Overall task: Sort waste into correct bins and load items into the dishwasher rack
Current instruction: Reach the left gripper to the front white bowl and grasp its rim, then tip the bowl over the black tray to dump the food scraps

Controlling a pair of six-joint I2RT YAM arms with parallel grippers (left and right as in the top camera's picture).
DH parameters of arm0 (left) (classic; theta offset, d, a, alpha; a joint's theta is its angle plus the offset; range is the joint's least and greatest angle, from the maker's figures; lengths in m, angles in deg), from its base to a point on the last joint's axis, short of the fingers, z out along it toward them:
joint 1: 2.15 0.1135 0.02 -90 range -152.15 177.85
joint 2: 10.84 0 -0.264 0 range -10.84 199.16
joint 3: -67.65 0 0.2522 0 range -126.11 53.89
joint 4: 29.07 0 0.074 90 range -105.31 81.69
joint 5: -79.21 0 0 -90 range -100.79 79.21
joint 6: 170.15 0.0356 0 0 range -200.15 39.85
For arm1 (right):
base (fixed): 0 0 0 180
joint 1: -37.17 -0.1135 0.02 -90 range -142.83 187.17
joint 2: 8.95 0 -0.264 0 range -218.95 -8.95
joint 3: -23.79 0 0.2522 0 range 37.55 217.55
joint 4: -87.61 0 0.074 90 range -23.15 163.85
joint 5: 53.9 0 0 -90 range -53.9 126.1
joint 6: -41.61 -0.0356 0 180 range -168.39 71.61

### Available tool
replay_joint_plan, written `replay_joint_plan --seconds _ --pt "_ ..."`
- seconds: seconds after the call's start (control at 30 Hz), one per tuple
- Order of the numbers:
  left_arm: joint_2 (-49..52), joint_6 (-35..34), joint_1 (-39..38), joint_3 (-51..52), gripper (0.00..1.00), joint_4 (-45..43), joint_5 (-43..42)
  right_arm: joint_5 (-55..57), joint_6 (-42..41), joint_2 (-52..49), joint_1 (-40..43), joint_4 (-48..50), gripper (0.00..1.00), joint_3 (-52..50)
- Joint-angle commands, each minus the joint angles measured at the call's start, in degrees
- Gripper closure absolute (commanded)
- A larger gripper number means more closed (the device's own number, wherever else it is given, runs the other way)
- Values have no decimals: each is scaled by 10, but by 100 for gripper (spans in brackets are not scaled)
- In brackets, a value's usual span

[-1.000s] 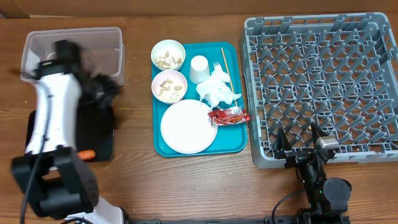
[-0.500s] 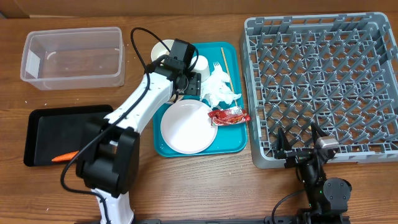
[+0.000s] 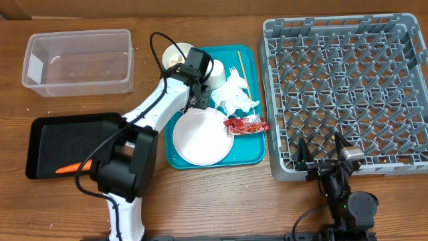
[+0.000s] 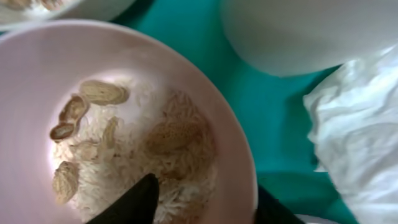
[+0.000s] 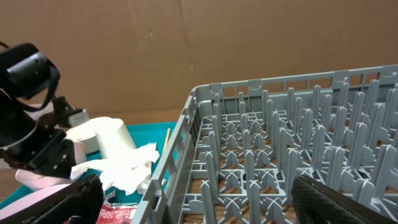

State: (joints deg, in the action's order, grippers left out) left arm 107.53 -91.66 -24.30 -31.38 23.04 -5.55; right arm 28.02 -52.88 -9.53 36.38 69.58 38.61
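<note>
Two arms on the job, and all the action is on the left. The left gripper (image 4: 205, 205) is down on the teal tray (image 3: 251, 144), jaws parted and straddling the rim of a small white bowl (image 4: 37, 93): one dark fingertip sits inside on the food, the other outside the wall. I would not call it a grip, since the gap is far wider than the rim. Inside that bowl lie beige nut scraps (image 4: 102, 93) over a bed of rice-like white bits (image 4: 134, 165).

Just beyond the bowl stands the white cup (image 3: 215, 72), and the crumpled napkin (image 3: 234, 97) spreads beside it to the right. A second bowl (image 3: 175, 57) peeks out at the tray's far left corner, partly behind the wrist. The round plate (image 3: 200, 137) fills the near half of the tray, with the shiny red wrapper (image 3: 246, 124) at its right edge. A white fork (image 3: 233, 71) and a thin wooden stick (image 3: 242, 70) lie near the cup.

Over on the left, the carrot (image 3: 70, 168) lies in the black tray (image 3: 47, 134), at its near edge. The clear tub (image 3: 80, 86) sits beyond it.

The right gripper (image 3: 321, 152) hangs at the near edge of the grey rack (image 3: 348, 73), fingers spread wide, holding nothing.
</note>
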Motion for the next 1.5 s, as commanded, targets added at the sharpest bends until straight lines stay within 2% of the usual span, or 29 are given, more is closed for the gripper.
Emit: replay_joint_plan --seconds 0.0,0.07,0.1,0.2,0.43,0.57,0.6,0.7,0.83,0.93,1.0,1.13,1.3,1.33,1.47 --pt "9 12 -7 -5 62 1 8 5 -2 4 -2 3 0 -6" --pt "8 13 -7 -7 72 2 10 5 -2 4 -2 3 0 -6" --pt "8 12 -7 -9 81 5 10 5 -2 4 -2 3 0 -6" --pt "7 12 -9 -29 95 24 9 5 -3 4 -2 3 0 -6" --pt "-4 -8 -28 -130 96 122 9 5 -2 4 -2 3 0 -6" --pt "-30 -117 -24 -214 96 250 10 5 -3 4 -2 3 0 -6" --pt "-51 -172 -12 -222 96 293 10 5 -2 4 -2 3 0 -6" --pt "-99 -261 32 -221 96 376 12 5 -2 4 -2 3 0 -6" --pt "-148 -282 121 -221 96 437 9 5 -2 4 -2 3 0 -6" --pt "-173 -255 217 -210 96 446 -59 5 -2 4 -2 3 0 -6" --pt "-178 -211 283 -183 96 437 -161 5 -2 4 -2 3 0 -6" --pt "-178 -130 371 -101 96 384 -314 5 -3 4 -2 3 0 -6" --pt "-178 -67 462 -16 96 322 -413 5 -2 4 -2 3 0 -6" --pt "-178 -22 500 14 96 309 -486 5 -2 4 -2 3 0 -6" --pt "-178 46 586 89 96 279 -618 5 -3 4 -2 3 0 -6"
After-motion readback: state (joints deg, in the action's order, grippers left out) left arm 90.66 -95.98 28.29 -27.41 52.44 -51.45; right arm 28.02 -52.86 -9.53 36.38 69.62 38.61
